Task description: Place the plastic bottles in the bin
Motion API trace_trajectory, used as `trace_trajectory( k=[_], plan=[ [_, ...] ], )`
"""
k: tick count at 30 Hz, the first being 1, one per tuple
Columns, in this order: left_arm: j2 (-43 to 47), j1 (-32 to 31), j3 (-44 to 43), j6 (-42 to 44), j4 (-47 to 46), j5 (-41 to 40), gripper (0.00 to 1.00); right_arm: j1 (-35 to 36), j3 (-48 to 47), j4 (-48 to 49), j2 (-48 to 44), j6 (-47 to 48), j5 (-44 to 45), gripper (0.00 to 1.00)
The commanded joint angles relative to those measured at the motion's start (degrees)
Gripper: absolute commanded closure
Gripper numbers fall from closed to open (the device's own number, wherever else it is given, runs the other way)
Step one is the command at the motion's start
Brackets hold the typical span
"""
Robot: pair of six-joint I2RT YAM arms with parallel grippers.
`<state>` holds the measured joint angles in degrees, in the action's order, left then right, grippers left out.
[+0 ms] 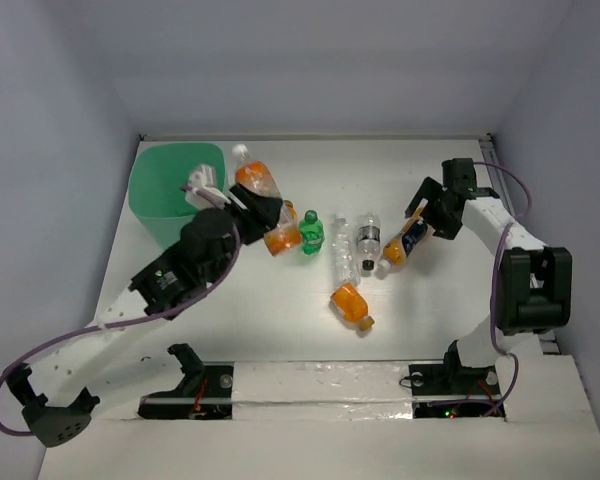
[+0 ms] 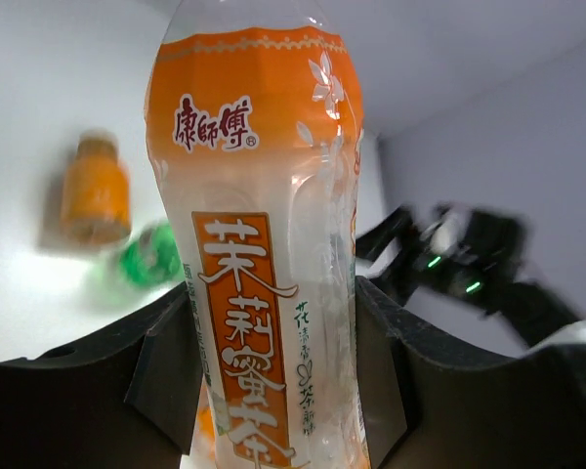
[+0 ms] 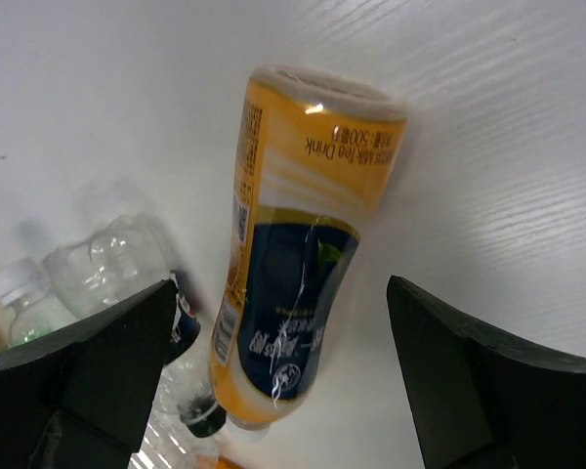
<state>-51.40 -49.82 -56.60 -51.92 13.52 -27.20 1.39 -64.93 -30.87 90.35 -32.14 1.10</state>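
Plastic bottles [image 1: 342, 250] sit close together in the middle of the white table [image 1: 280, 335].

From above, the left gripper [image 1: 258, 208] is clamped on a tea bottle [image 1: 255, 180] with an orange label. Its white cap points away from the arms, and it is held just beside the right wall of the green bin [image 1: 150, 205], not over it. Right beside that gripper is an orange bottle [image 1: 283, 237]. Then come a green bottle [image 1: 311, 233], a clear bottle [image 1: 342, 265] and a banded clear bottle [image 1: 368, 240]. A second orange bottle [image 1: 351, 305] lies on its side nearer the arms. The right gripper [image 1: 420, 220] is at a blue-labelled bottle [image 1: 405, 243] at the right end of the group.

In the left wrist view, the 2 fingers [image 2: 176, 371] press against both sides of the tea bottle, which fills the middle. Behind it on the left are the blurred orange bottle and green bottle, and the other arm shows dark on the right.

In the right wrist view, the fingers stand wide apart on either side of the blue-labelled bottle, and neither touches it. It lies flat on the table. The 2 clear bottles crowd in at its narrow end, close by one finger.
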Motion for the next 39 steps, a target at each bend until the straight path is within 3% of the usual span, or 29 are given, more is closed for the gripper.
trace_trajectory(
  k=[1, 5, 9, 10, 12, 18, 25, 26, 27, 28, 31, 34, 39],
  plan=[
    [0.43, 3.58, -11.67, 13.31, 2.74, -7.86, 0.60, -0.60, -5.11, -0.06, 2.81, -1.52, 0.30, 0.07],
    [-2.56, 10.43, -19.15, 25.69, 1.08, -10.06, 0.60, -0.60, -6.61, -1.29, 7.47, -2.05, -0.40, 0.12],
    [-7.13, 17.90, -22.59, 32.91, -1.03, -10.68, 0.60, -1.12, -7.14, -3.49, 12.56, -2.05, -0.58, 0.16],
    [-8.88, 22.18, -22.42, 33.98, -1.82, -10.42, 0.60, -1.12, -7.49, -4.19, 13.79, -2.05, -0.58, 0.21],
    [-10.91, 27.21, -23.29, 34.35, -2.71, -6.22, 0.60, -1.12, -7.93, -4.37, 13.89, -1.96, -0.58, 0.21],
    [-16.71, 37.85, -23.82, 34.96, -6.57, -1.10, 0.60, -1.12, -4.96, -1.22, 11.09, -1.61, 1.96, 0.53],
    [-21.55, 41.12, -22.60, 36.80, -8.86, -1.63, 0.56, -1.12, -4.23, 0.91, -4.81, -0.47, 7.60, 0.54],
    [-21.47, 41.12, -21.89, 36.46, -9.56, -1.11, 0.53, -1.12, -5.20, 0.38, -6.57, -0.38, 6.99, 0.53],
    [-21.29, 41.64, -20.58, 36.37, -9.91, -0.66, 0.38, -1.12, -6.17, -0.50, -9.81, -0.29, 6.11, 0.53],
    [-21.11, 41.65, -19.96, 36.19, -10.09, -0.31, 0.31, -1.12, -7.22, -0.85, -11.32, -0.64, 4.97, 0.53],
    [-20.68, 41.65, -19.08, 34.08, -8.78, 1.97, 0.16, -0.52, -10.21, -0.16, -16.67, -3.35, -0.74, 0.53],
    [-19.54, 41.65, -19.25, 31.98, -7.37, 6.62, 0.12, 4.48, -13.29, 0.99, -18.80, -6.60, -4.79, 0.54],
    [-16.37, 41.65, -22.49, 28.72, -3.06, 13.83, 0.13, 18.63, -21.72, 3.96, -15.65, -11.44, -1.90, 0.53]
  ],
)
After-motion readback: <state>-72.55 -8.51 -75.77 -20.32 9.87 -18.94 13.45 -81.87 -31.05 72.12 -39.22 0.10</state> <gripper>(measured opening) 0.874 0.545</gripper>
